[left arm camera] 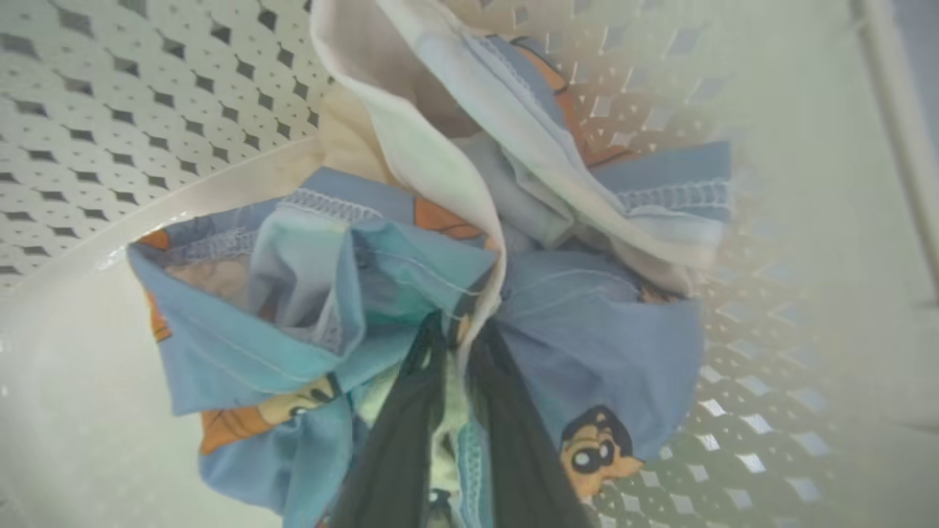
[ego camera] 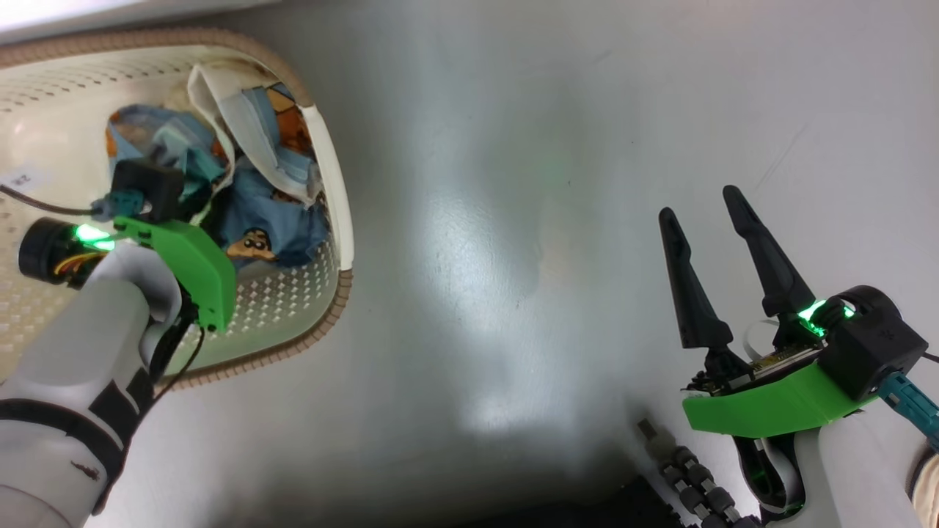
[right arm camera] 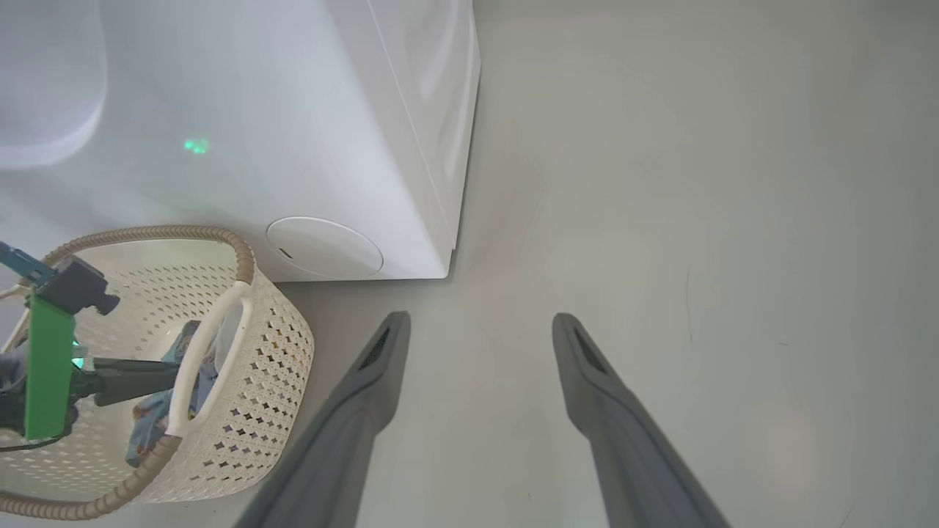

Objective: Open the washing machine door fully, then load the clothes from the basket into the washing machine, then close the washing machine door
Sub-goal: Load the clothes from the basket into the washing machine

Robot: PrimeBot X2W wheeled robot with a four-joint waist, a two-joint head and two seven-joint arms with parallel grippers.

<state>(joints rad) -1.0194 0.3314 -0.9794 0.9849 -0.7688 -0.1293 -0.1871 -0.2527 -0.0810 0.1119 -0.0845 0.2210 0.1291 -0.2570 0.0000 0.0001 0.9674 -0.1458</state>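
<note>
The cream basket (ego camera: 325, 328) stands on the floor at the upper left, with the light blue clothes (ego camera: 273, 214) bundled in its right end. My left gripper (ego camera: 209, 211) reaches down into that bundle. In the left wrist view its two dark fingers (left arm camera: 400, 433) are pressed together on a fold of the clothes (left arm camera: 587, 323), in the middle of the bundle. My right gripper (ego camera: 700, 205) hangs open over bare floor at the lower right, holding nothing. The right wrist view shows the white washing machine (right arm camera: 293, 110) behind the basket (right arm camera: 271, 381); its door is out of view.
Glossy grey floor (ego camera: 499, 220) spreads between the basket and my right arm. A dark ribbed hose (ego camera: 693, 480) and a black part of my base lie at the bottom edge. A round white cap (right arm camera: 323, 246) sits low on the machine's panel.
</note>
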